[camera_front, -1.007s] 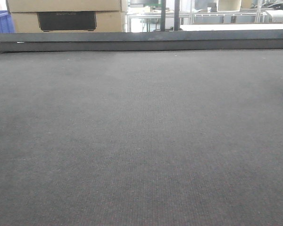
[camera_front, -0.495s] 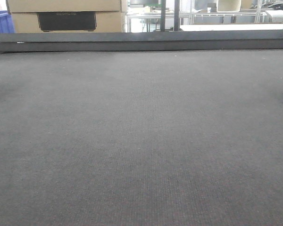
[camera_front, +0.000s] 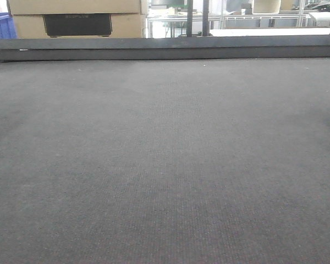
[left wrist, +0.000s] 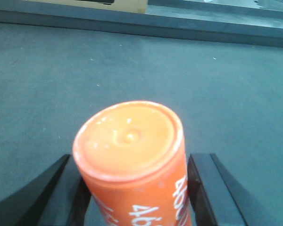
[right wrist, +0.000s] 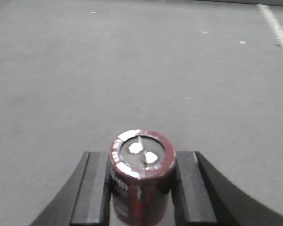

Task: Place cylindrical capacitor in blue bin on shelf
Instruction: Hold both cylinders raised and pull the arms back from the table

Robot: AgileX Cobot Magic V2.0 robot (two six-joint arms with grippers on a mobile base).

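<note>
The right end effector (right wrist: 141,187) is clenched on the capacitor (right wrist: 140,162), a dark cylinder with a silvery top rim, upright between its fingers over the grey tabletop (right wrist: 132,70). The left end effector (left wrist: 134,188) grips an orange cylinder (left wrist: 129,141) with white print, also over the tabletop. Beyond the tabletop's far edge sit a cardboard box (camera_front: 77,25) and a blue crate (camera_front: 0,26).

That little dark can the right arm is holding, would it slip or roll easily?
Probably stiff: the cylindrical capacitor shows no dent between the jaws. Its glossy sleeve may slip. Laid sideways, it would likely roll.
</note>
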